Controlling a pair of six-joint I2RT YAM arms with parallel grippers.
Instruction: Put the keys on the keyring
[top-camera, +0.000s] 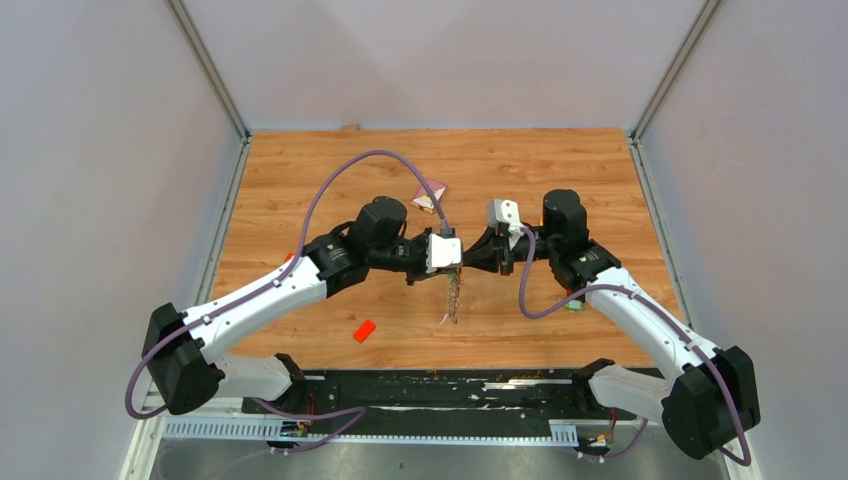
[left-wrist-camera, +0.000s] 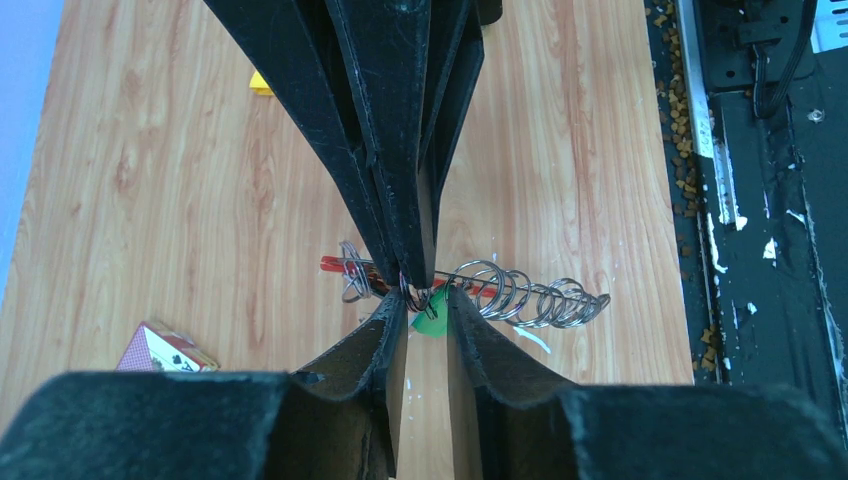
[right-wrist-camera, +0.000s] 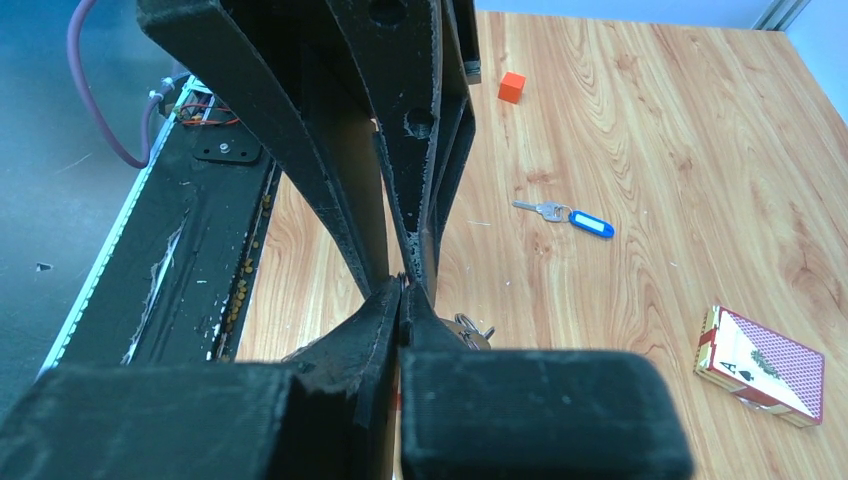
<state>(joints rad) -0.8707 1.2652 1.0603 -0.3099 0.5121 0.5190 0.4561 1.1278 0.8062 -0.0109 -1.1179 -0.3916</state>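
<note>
Plainly the threading step is in hand. Both arms meet tip to tip above the middle of the worktop (right-wrist-camera: 650, 150), and the keyring (top-camera: 452, 296) hangs from them in the air, its silver coil (left-wrist-camera: 530, 298) stretching out to one side and the red strap to the other.

The right gripper (right-wrist-camera: 405, 290) is fully closed and appears to pinch the ring wire of the bunch. The left gripper (left-wrist-camera: 428, 300) has its jaws a narrow way apart, with the green-tagged key (left-wrist-camera: 432, 323) in the gap. Whether it truly clamps the tag I cannot tell, since the fingers hide the contact.

To do this well, the right side should hold the ring steady. The left side should steer the key's eye onto the wire's free end with small moves and no pulling, lest the ring slip out of the pinch.

The blue-tagged key (right-wrist-camera: 578, 219) lies flat on the worktop off to the left, well apart from the grippers.
</note>
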